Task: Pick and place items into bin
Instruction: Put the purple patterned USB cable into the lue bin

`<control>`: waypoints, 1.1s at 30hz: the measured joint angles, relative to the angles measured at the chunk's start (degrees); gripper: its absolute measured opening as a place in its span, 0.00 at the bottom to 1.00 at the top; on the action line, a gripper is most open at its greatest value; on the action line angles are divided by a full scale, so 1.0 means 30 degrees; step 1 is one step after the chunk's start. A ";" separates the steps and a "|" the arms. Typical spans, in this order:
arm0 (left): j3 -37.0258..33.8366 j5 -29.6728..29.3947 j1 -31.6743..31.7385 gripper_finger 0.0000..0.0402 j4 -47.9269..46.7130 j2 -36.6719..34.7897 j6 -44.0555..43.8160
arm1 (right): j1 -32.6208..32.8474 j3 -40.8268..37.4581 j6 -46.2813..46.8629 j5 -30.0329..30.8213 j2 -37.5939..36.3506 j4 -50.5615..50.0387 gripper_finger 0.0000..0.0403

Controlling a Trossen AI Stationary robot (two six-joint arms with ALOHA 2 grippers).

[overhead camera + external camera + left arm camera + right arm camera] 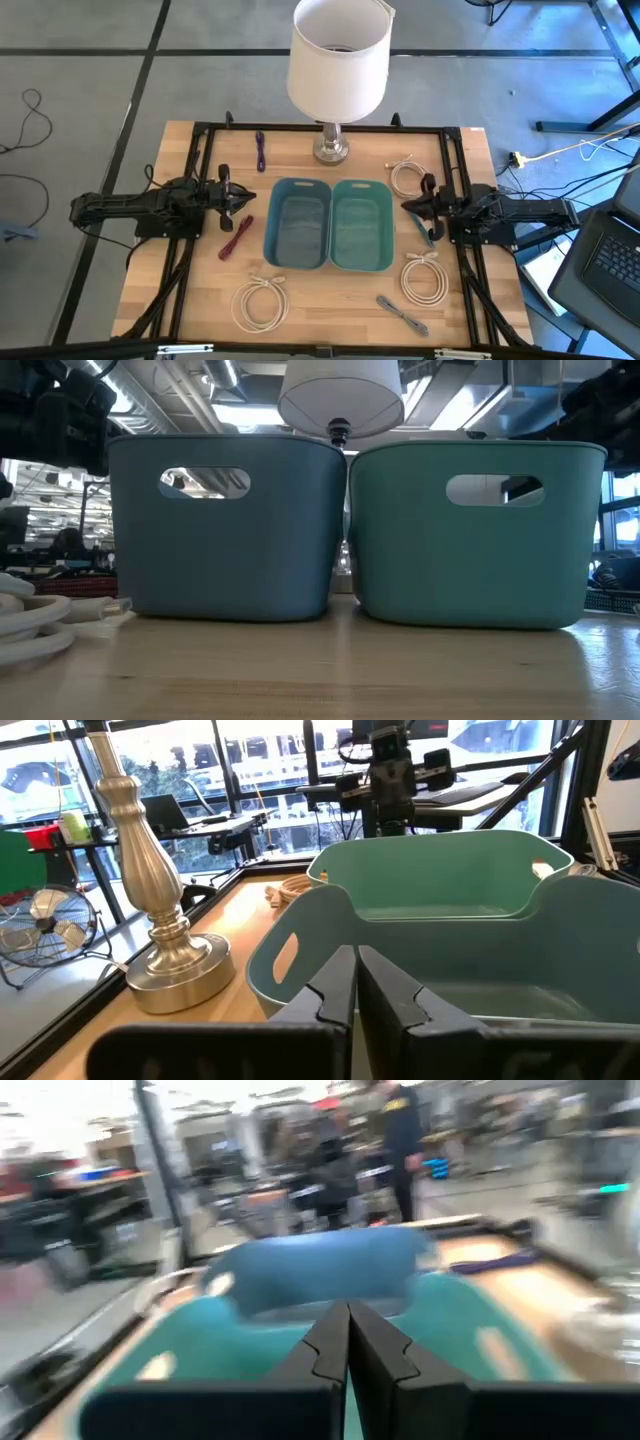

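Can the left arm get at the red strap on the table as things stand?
Probably yes. The red strap lies on bare wood just beside the left gripper, outside the blue bin, with nothing over it. The gripper is shut and would have to open first.

Two bins side by side at the bench's centre.
Lamp (334, 60) at twelve o'clock; coiled cables (260, 303) at one, five and seven; arms at three and nine.

Two plastic bins, blue one (297, 224) and teal one (362, 224), touch side by side at table centre, tops open from above. Silver-footed white-shaded lamp (337, 60) stands just behind, shade overhanging back edge. Black frame rails (325, 128) border wooden tabletop (330, 300). Bare wood between bins and front coiled white cables (260, 303).
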 joint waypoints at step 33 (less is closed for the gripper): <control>-0.0004 -0.1340 0.0029 0.01 0.4762 0.0005 0.0174 | 0.0013 -0.0007 -0.2132 0.2476 0.0108 0.4908 0.02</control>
